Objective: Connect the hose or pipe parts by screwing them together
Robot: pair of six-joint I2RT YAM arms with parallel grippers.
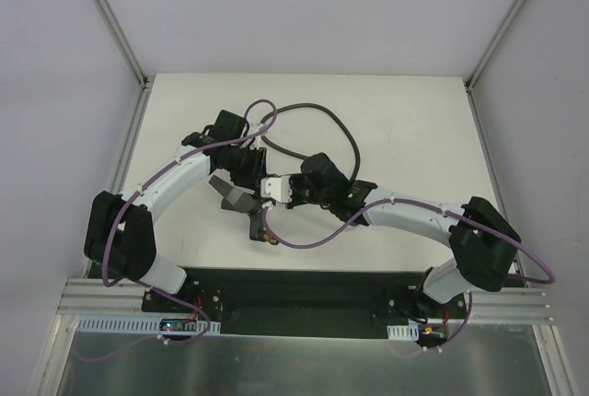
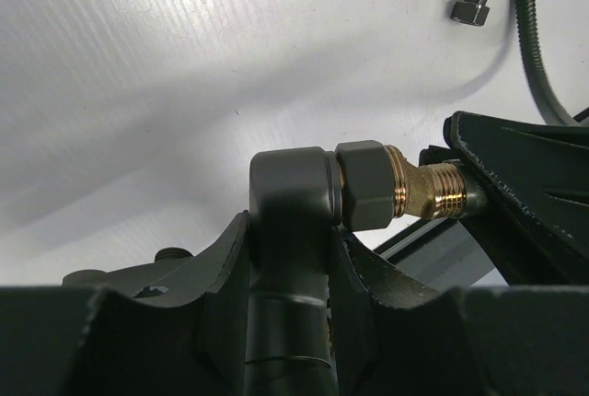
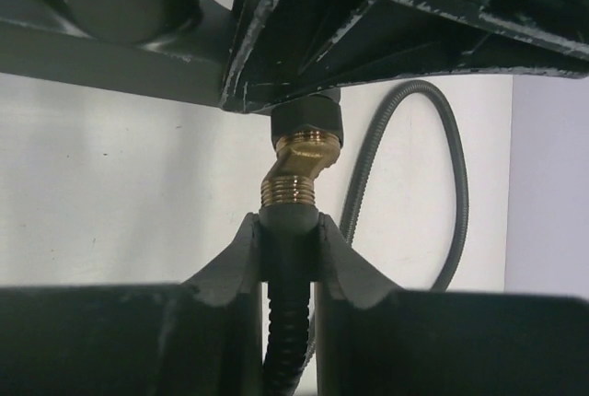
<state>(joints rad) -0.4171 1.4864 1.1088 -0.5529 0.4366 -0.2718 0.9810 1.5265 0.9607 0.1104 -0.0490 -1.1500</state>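
Observation:
The dark-grey T-shaped fitting (image 2: 287,184) is clamped between the fingers of my left gripper (image 2: 290,230), which is shut on its body. Its brass threaded tip (image 2: 433,192) points right toward the right gripper's fingers (image 2: 525,184). My right gripper (image 3: 289,230) is shut on the hose's end connector (image 3: 289,216), which sits against the brass thread (image 3: 289,189). From there the hose (image 3: 456,184) loops away behind. From above, both grippers meet mid-table around the fitting (image 1: 261,228), and the hose (image 1: 340,129) curls toward the back. Its free end connector (image 2: 470,11) lies on the table.
The white table (image 1: 405,129) is walled by grey panels with aluminium posts at the back corners. Purple cables (image 1: 304,241) run along both arms and hang near the fitting. A black base plate (image 1: 304,290) spans the near edge.

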